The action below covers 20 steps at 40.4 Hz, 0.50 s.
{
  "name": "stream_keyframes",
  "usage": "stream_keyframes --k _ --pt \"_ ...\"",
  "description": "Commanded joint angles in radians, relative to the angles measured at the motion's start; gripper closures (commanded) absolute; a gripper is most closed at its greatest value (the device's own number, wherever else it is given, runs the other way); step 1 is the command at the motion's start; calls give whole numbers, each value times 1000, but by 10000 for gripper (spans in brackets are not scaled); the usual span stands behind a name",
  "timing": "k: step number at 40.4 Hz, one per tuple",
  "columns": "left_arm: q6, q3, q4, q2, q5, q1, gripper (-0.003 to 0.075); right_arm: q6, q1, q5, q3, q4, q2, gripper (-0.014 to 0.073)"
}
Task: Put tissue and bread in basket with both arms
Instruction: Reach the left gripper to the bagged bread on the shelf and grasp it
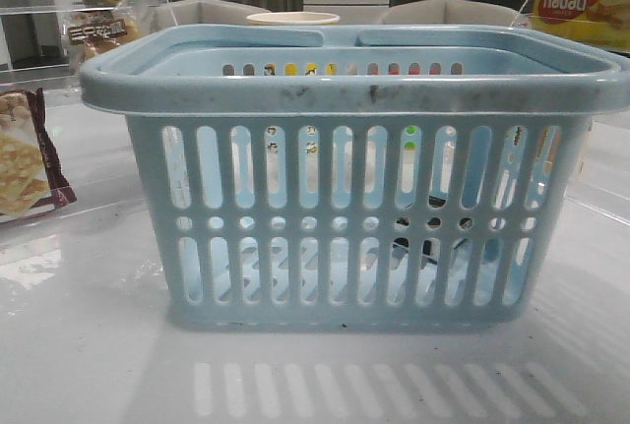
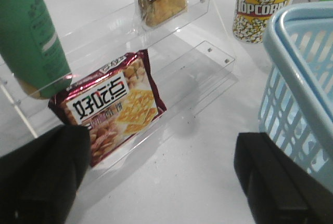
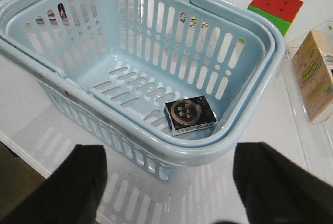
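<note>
The light-blue basket (image 1: pixel 354 90) stands mid-table and also shows in the right wrist view (image 3: pixel 250 73). The tissue (image 3: pixel 189 115), a small dark pack, lies on the basket floor in one corner; in the front view it shows dark through the slots (image 1: pixel 418 239). The bread (image 2: pixel 159 0) stands in its clear packet on the upper step of a clear shelf, and shows at the far left in the front view (image 1: pixel 96 35). My left gripper (image 2: pixel 161 154) is open and empty over the table between the shelf and the basket. My right gripper (image 3: pixel 169 174) is open and empty just outside the basket's corner.
A maroon cracker packet (image 2: pixel 112 107) leans on the lower shelf step (image 2: pixel 208 57) beside a green can (image 2: pixel 31 42). A yellow popcorn cup (image 2: pixel 263 5) stands behind the basket. A red-green cube (image 3: pixel 274 8), a tan carton (image 3: pixel 312 76) and a yellow box (image 1: pixel 581 6) are on the right.
</note>
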State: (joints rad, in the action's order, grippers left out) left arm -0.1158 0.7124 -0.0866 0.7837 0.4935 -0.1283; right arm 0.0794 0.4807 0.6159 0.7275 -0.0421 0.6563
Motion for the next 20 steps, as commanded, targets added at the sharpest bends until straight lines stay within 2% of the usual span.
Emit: stream_keyframes --k 1,20 --pt "4 108 2 85 -99 -19 107 11 0 -73 25 12 -1 -8" --pt "4 519 15 656 -124 18 107 11 0 -73 25 12 -1 -8"
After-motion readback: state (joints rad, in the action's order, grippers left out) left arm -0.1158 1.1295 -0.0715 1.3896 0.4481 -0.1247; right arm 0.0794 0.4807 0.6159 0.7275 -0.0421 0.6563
